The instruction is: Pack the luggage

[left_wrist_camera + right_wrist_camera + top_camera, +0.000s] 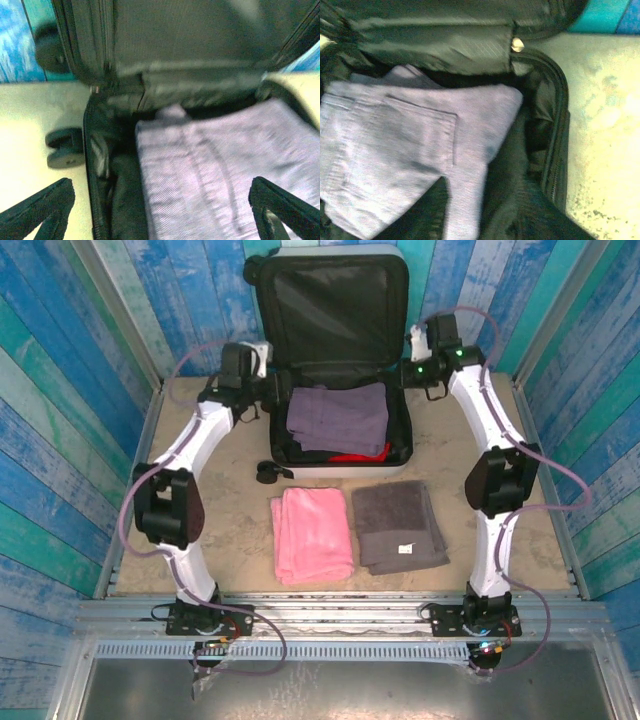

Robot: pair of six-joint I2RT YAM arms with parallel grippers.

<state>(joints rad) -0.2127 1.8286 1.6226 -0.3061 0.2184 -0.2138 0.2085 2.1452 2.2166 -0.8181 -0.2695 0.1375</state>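
**Around the luggage: packing partly done**

Between the two grippers, the luggage (330, 315) lies open on the table (230, 540), lid upright and base flat. Its rim is hard and white, its lining is slack, faintly glossy black fabric, and black wheels (65, 152) sit at its left rear.

Inside the luggage lie folded lilac trousers (338, 418), a fine-ribbed cloth with a stitched patch pocket. A red item (360, 455) shows beneath them at the luggage's near edge.

Just in front of the luggage, not yet packed, are a fluffy pink towel (313, 533) and a flat grey towel (398, 525) with a small white tag. A black wheel sits at the luggage's near left corner.

The left gripper (161, 192) hangs over the luggage's left rear corner, fingers spread wide and empty. The right gripper (410, 375) is at the right rear corner; it is partly closed.

By this evidence, packing is about half complete: both towels are left, and the lid is not yet shut.
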